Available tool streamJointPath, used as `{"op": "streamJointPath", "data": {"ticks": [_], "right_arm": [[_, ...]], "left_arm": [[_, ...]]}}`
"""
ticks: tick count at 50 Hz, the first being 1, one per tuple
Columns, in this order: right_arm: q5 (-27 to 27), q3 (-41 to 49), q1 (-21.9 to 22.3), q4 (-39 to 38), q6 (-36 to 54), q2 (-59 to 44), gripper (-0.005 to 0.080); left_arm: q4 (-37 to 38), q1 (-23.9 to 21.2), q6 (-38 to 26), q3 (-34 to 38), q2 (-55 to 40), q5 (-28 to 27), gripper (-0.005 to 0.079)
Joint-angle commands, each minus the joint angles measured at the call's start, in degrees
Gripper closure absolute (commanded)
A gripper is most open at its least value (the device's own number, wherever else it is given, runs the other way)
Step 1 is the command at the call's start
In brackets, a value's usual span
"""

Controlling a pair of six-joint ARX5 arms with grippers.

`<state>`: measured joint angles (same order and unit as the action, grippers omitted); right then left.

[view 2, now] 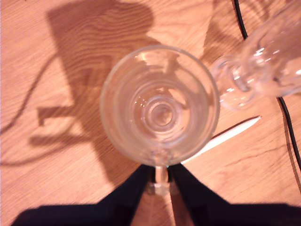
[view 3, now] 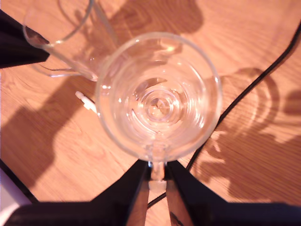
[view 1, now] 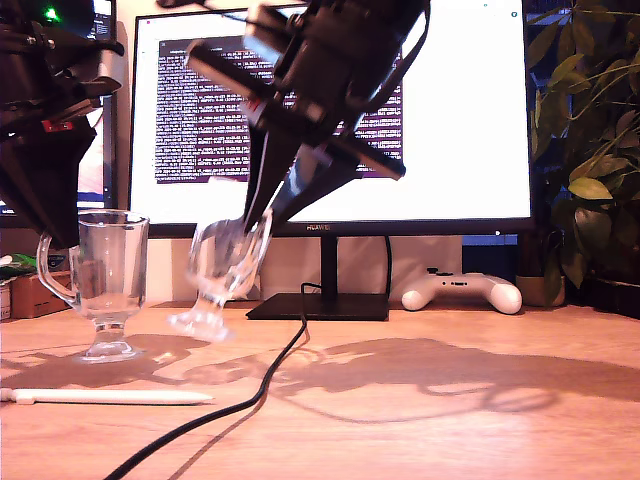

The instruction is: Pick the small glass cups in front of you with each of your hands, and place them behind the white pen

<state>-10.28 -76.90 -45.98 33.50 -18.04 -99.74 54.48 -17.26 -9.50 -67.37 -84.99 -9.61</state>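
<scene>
Two ARX5 arms at work over a wooden desk, w/ a lit monitor and a white game controller behind. Centre of the exterior view: my second gripper has its jaws closed narrowly on the handle of the tilted cup, which hangs clear of the desk, leaning and blurred, apparently mid-carry; pinching the handle leaves the bowl free but lets the glass swing, a likely reason for the tilt. At the exterior view's left, my first gripper is likewise nipped on the handle of the upright cup, whose foot appears to rest on the desk, so it looks set down but not let go. The white pen lies flat nearer the camera than both cups, just in front of the upright one, putting that cup on the pen's far side as the task seems to want. A black cable runs from the monitor stand toward the camera, passing near the tilted cup's path; snag risk, judging by position only.
</scene>
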Motion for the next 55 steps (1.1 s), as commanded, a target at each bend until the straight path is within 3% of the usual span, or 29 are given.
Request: {"op": "streamJointPath", "data": {"ticks": [1,31,55], "right_arm": [[-0.8,-1.0,-0.9,-1.0,-0.2,-1.0,0.0765],[-1.0,-6.9,-1.7,2.3,-1.4,-6.6,0.0765],[3.0,-6.9,-1.6,3.2,-1.3,-6.9,0.0765]], "left_arm": [[-0.4,-0.3,0.0,0.0,1.4,-0.5,0.0765],[-0.1,-0.3,-1.0,0.4,1.4,-0.5,0.0765],[0.1,-0.9,-1.0,0.4,1.4,-1.4,0.0765]]}}
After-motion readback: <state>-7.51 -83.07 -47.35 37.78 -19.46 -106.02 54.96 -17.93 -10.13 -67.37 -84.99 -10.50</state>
